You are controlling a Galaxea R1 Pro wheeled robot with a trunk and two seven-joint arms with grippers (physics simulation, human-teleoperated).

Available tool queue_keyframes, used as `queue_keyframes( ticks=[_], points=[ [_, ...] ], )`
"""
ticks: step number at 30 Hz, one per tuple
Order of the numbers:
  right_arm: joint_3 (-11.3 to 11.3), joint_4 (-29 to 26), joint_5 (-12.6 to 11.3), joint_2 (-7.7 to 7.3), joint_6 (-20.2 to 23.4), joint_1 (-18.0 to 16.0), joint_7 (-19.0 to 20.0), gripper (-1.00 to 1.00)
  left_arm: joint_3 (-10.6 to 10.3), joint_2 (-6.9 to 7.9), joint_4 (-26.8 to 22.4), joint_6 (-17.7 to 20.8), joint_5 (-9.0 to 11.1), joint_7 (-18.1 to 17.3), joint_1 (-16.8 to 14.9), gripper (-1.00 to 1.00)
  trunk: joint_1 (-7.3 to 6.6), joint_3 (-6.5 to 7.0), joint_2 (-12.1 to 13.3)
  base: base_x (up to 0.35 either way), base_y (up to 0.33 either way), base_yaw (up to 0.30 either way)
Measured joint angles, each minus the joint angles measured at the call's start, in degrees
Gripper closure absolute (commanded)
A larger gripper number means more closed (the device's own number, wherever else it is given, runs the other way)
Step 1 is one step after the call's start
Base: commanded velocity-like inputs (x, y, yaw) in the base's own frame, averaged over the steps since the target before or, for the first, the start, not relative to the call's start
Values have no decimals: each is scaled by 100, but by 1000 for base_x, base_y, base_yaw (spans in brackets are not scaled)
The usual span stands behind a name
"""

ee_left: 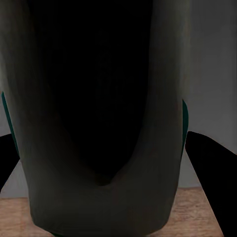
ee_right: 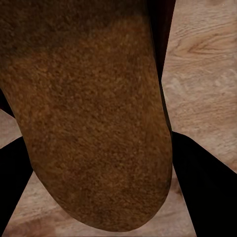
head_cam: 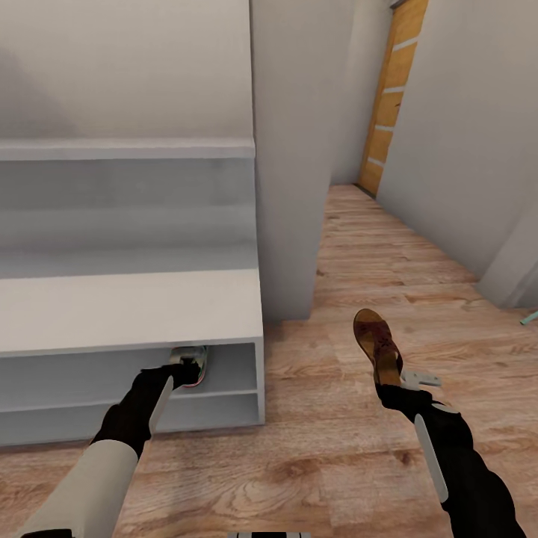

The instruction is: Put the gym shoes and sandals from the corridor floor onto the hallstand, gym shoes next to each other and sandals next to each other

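The left gripper (head_cam: 181, 371) is clamped on a gym shoe (head_cam: 190, 362) and reaches with it into the upper open shelf row of the hallstand (head_cam: 127, 306), just under the flat top and near the unit's right end. In the left wrist view the shoe's pale body (ee_left: 98, 197) sits between the dark fingers (ee_left: 207, 173), so the grasp looks firm. Its long axis runs roughly into the shelf, away from the gripper; which end leads I cannot tell.

The right gripper (head_cam: 394, 390) grips 1 brown sandal (head_cam: 376, 344) by its near end and holds it above the corridor floor (head_cam: 359, 246), well to the right of the rack. The sandal's long axis runs forward and slightly left from the gripper, footbed facing up. In the right wrist view its brown sole (ee_right: 89, 123) lies between the fingers (ee_right: 207, 187).

By my reading, the task is partway: 1 shoe is going onto the rack, 1 sandal is lifted but not placed. The other 2 items are out of sight, so their status is unknown.
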Motion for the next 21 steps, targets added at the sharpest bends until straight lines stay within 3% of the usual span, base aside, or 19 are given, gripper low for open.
queue_keyframes(
  ticks=[19, 20, 21],
  points=[
    [0, 0, 0, 0, 0, 2, 0, 100, -1, 8, 7, 0, 0, 0, 0, 100, 1, 0, 0, 41, 0, 0],
    [0, 0, 0, 0, 0, 2, 0, 100, 1, 10, 11, 0, -1, 0, 0, -100, 1, 0, 0, 1, 0, 0],
    [0, 0, 0, 0, 0, 2, 0, 100, 2, 13, 13, 0, 0, -1, 0, -100, 1, 0, 0, 0, 0, 0]
  ],
)
